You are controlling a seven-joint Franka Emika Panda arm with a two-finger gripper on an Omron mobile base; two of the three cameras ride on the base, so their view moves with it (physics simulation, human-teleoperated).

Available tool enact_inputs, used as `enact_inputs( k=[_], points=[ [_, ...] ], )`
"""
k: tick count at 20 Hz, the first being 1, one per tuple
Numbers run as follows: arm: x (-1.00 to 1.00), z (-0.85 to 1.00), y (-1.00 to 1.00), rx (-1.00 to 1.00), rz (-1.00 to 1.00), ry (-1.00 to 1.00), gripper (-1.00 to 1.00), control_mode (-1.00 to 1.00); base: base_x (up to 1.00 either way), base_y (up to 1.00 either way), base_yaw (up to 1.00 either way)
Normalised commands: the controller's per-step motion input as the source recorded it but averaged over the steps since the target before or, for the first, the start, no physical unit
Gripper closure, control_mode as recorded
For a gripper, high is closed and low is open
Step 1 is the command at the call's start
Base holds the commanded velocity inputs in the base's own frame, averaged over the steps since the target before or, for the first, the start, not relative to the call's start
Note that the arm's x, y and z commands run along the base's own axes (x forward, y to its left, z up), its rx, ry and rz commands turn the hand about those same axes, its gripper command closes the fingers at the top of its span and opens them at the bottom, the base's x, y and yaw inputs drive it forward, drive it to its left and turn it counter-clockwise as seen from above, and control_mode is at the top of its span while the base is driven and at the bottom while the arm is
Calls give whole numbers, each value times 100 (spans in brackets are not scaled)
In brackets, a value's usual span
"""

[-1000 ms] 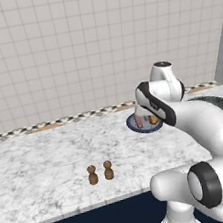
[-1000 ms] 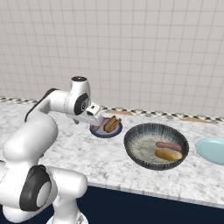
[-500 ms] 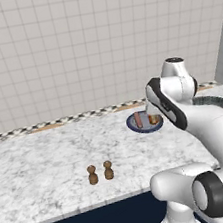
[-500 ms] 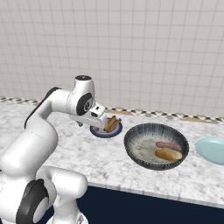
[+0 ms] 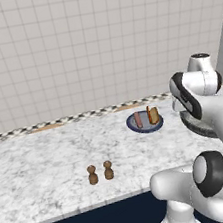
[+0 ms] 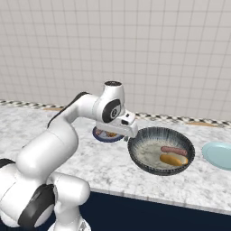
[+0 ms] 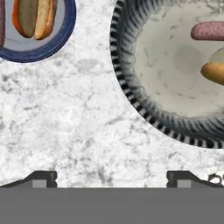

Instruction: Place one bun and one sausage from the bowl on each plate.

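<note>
While the marble counter [image 5: 45, 164] is being surveyed, the ribbed dark grey bowl [image 6: 153, 164] is being shown sitting w/ one sausage [image 6: 174, 150] and one bun [image 6: 173, 159] lying side by side on its pale speckled floor, toward its far right. Beside it, on the left, the navy plate [image 7: 41, 51] is being seen already loaded w/ a bun and sausage; on the other side, well apart, the pale blue plate [image 6: 219, 154] is being left bare. Two small brown shakers [image 5: 100, 173] are being ignored, off to the left. The gripper [image 7: 111, 177] is being held over bare counter between navy plate and bowl, tips set wide apart, nothing between them. Judged next: reach into the bowl. The bun is probably being reckoned light and soft, so it ought to be pinched gently across its short width, mid-length, to avoid squashing. The sausage is prob. firmer, round and apt to roll; it should be taken across its middle, too.
</note>
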Motion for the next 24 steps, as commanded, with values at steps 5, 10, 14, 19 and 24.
enact_inputs(
  k=[5, 10, 14, 19, 24],
  points=[
    [-14, 0, -88, -4, 10, 9, -100, -100, 0, 0, 0],
    [-2, -5, -67, 0, 42, 7, -100, -100, 0, 0, 0],
    [-4, -24, -79, 0, 49, 3, -100, -100, 0, 0, 0],
    [-3, -39, -52, -4, 26, 1, -100, -100, 0, 0, 0],
    [7, -16, -22, -2, 16, 1, -100, -100, 0, 0, 0]
  ],
)
